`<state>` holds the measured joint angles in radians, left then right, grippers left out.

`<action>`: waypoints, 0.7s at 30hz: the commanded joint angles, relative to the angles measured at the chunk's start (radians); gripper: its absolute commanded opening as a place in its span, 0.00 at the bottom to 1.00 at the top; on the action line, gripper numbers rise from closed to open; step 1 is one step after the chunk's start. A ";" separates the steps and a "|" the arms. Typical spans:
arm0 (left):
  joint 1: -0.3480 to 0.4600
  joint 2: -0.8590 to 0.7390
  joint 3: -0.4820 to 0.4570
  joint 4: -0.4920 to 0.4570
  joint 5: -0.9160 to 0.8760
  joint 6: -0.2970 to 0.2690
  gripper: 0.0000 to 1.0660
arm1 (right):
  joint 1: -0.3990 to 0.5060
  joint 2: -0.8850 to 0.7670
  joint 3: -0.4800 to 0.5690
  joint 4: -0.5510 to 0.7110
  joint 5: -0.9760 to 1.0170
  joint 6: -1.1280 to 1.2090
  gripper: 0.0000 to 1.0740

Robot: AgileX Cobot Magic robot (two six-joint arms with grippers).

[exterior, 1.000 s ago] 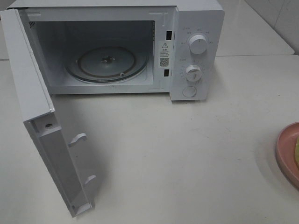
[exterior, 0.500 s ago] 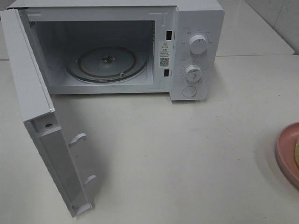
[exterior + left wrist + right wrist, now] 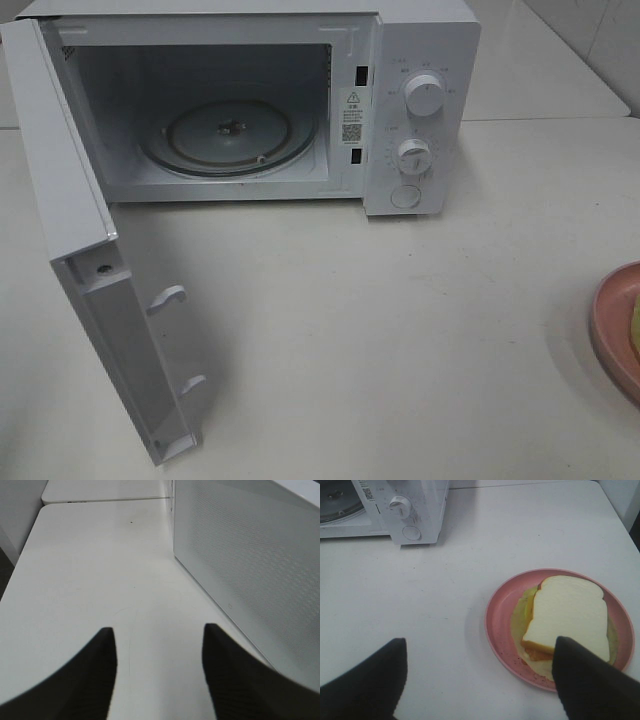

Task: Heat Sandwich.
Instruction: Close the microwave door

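right gripper (image 3: 480,680) spread wide and empty above the table (image 3: 470,555), sandwich (image 3: 567,617) on the pink plate (image 3: 497,625) at lower right, left gripper (image 3: 159,670) parted, holding nothing beside the microwave door (image 3: 250,565).

High view faces microwave (image 3: 250,100); right wrist shares it, nearer.

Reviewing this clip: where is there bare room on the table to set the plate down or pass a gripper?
Widest bare patch: white tabletop between the white microwave, its swung-open door and the round pink plate bearing the white-bread sandwich. The glass turntable inside is bare too. Tightest beside the door.
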<state>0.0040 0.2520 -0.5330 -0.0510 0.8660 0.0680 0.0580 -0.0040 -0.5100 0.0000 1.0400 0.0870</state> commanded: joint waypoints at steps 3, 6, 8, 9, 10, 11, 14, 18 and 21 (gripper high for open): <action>0.003 0.093 -0.008 0.005 -0.086 -0.007 0.11 | -0.008 -0.025 0.004 0.000 -0.006 -0.008 0.71; 0.003 0.156 0.005 0.005 -0.159 -0.005 0.00 | -0.008 -0.025 0.004 0.000 -0.006 -0.008 0.71; 0.003 0.212 0.044 0.005 -0.268 -0.005 0.00 | -0.008 -0.025 0.004 0.000 -0.006 -0.008 0.71; 0.003 0.212 0.044 0.005 -0.268 -0.005 0.00 | -0.008 -0.025 0.004 0.000 -0.006 -0.008 0.71; 0.003 0.229 0.062 0.005 -0.313 -0.005 0.00 | -0.008 -0.025 0.004 0.000 -0.006 -0.008 0.71; 0.003 0.245 0.081 0.005 -0.362 -0.005 0.00 | -0.008 -0.025 0.004 0.000 -0.006 -0.008 0.71; 0.003 0.285 0.139 0.005 -0.519 -0.005 0.00 | -0.008 -0.025 0.004 0.000 -0.006 -0.008 0.71; 0.003 0.336 0.220 0.005 -0.714 -0.004 0.00 | -0.008 -0.025 0.004 0.000 -0.006 -0.008 0.71; 0.003 0.393 0.289 0.005 -0.919 -0.004 0.00 | -0.008 -0.025 0.004 0.000 -0.006 -0.008 0.71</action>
<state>0.0040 0.6280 -0.2630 -0.0450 0.0510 0.0680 0.0580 -0.0040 -0.5100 0.0000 1.0400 0.0870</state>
